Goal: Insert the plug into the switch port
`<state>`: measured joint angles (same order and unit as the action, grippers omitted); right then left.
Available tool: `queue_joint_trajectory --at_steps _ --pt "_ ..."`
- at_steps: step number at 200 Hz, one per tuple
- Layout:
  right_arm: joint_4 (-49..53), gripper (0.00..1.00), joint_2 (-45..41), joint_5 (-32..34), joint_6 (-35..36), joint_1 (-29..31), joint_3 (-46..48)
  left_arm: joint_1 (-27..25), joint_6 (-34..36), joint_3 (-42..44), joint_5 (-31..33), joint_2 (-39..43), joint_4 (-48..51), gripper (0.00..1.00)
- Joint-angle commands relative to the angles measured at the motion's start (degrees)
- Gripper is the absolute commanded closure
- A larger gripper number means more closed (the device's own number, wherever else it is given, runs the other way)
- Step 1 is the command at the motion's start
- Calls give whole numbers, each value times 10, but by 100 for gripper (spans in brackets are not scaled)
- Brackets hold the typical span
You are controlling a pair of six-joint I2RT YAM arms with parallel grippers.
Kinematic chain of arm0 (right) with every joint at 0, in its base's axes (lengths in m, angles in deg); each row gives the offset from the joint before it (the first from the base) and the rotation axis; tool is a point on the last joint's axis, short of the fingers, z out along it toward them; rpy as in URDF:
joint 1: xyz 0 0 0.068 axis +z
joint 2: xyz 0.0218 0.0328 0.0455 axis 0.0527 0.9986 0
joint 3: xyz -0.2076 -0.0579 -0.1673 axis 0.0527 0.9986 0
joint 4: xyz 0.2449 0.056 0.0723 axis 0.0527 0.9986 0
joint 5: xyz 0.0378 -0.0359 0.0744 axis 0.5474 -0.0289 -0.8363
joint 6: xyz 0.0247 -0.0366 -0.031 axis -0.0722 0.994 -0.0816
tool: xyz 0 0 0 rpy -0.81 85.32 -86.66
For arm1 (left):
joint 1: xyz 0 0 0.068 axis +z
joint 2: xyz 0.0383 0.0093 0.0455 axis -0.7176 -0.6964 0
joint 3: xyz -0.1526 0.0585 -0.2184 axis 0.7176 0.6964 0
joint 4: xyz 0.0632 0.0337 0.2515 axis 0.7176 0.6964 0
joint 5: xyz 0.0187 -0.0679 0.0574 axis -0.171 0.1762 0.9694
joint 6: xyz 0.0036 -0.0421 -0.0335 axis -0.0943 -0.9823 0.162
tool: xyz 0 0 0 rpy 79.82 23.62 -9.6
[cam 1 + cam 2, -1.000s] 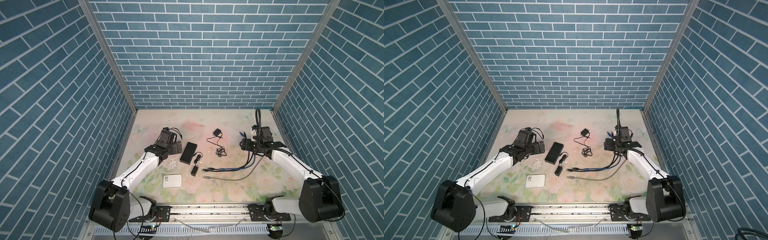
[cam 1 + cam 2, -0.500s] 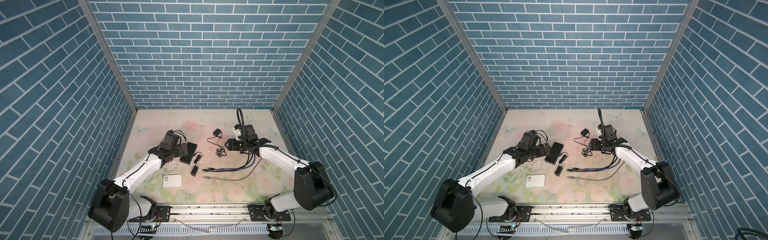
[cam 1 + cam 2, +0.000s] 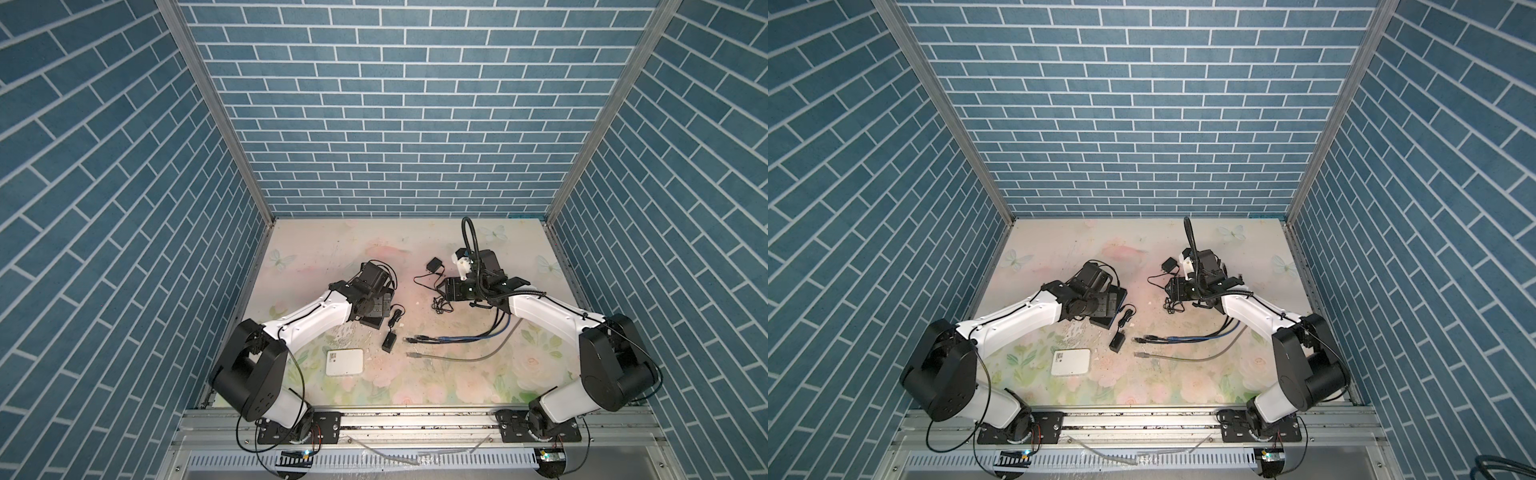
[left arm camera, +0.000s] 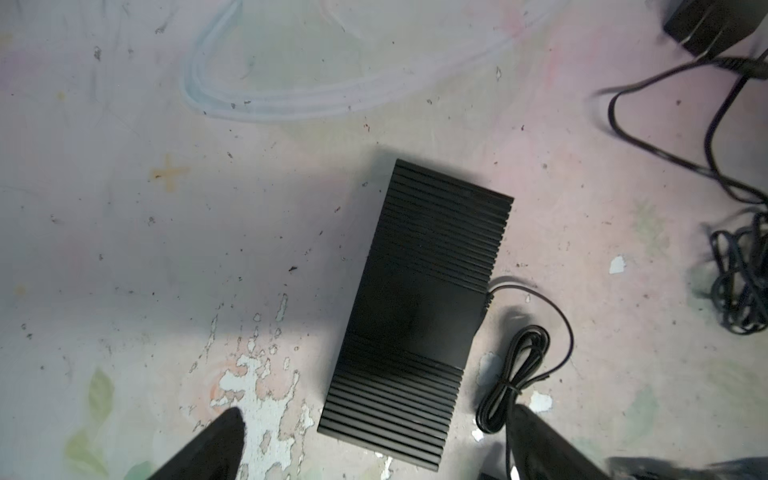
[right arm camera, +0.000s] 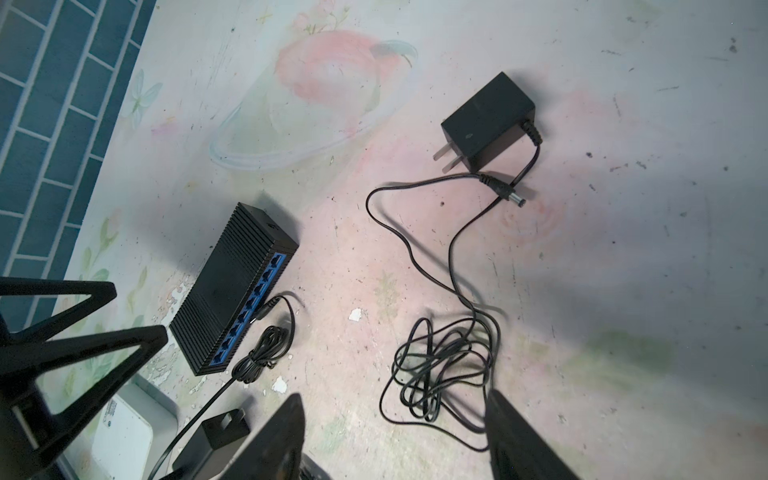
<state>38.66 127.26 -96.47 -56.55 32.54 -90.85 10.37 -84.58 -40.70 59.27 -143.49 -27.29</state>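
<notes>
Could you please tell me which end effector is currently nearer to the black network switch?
Left. The left end effector hovers directly above the switch; the right end effector is off to the side of it, above the coiled adapter cable.

One switch [image 5: 232,286], two power adapters [image 5: 488,120] [image 5: 216,440], one white box [image 5: 124,440], one grey cable [image 3: 412,355]

No legible text; label [image 3: 333,358] on white box [image 3: 351,365] too small to read

The switch [image 4: 415,316] is showing matt black plastic, ribbed, with a smooth middle band. The bench [image 4: 166,232] is wearing a printed floral covering, scuffed and flaking in patches. The adapter [image 5: 488,116] is showing smooth matt plastic and bare metal prongs.
</notes>
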Motion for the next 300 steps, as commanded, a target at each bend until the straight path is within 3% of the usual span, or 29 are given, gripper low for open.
queue_joint_trajectory --at_steps 1,52,77,160,218,300 --pt "8 32 16 6 13 2 -35 -14 11 -15 28 -18 52 0" --pt "53 33 29 78 31 2 -60 -29 5 -32 50 -42 63 0" --pt "90 52 61 71 96 2 -108 -29 10 -43 50 -43 43 0" --pt "139 53 158 46 304 1 -207 -29 7 -31 38 -40 -27 0" --pt "168 51 239 35 373 1 -283 -29 -5 25 50 7 -82 0" --pt "284 64 345 35 425 -12 -434 -29 -10 107 58 95 -153 1"
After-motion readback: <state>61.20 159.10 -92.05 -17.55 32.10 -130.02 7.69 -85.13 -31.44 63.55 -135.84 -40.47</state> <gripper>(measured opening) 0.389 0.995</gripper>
